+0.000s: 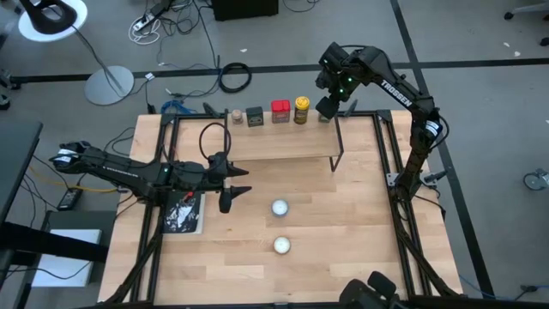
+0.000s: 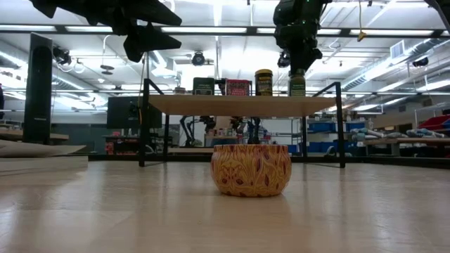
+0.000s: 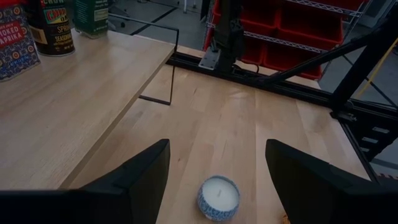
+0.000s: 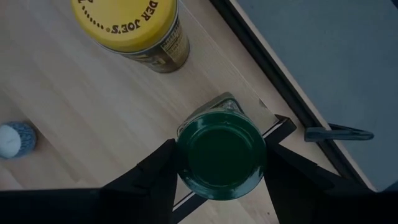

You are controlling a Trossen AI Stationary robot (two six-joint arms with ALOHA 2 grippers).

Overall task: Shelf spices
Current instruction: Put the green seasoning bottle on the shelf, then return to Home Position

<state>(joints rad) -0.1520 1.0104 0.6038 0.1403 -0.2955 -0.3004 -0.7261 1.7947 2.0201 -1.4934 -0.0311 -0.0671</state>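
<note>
The shelf (image 1: 274, 144) stands at the table's far side. A tan jar (image 1: 236, 116), a dark square tin (image 1: 255, 116), a red box (image 1: 280, 112) and a yellow-lidded jar (image 1: 301, 109) stand in a row along its far edge. The green-lidded jar (image 4: 221, 155) stands at the row's right end, near the shelf's right far corner. My right gripper (image 4: 221, 171) is above it, shut on it. In the low view the jar (image 2: 297, 86) stands upright on the shelf (image 2: 239, 105). My left gripper (image 1: 236, 190) is open and empty above the table, near the shelf's front edge. My right gripper pinches the green lid's rim (image 4: 181, 158) between its two fingers, one on each side. The fingers (image 4: 155, 174) come from above, pointing down. The jar is upright, its base on the shelf's top (image 2: 297, 96).
Two white round candles (image 1: 280, 207) (image 1: 281, 245) stand on the table in front of the shelf; one shows below my left gripper (image 3: 219, 196) and one close up in the low view (image 2: 251, 170). A dark packet (image 1: 183, 215) lies at the table's left.
</note>
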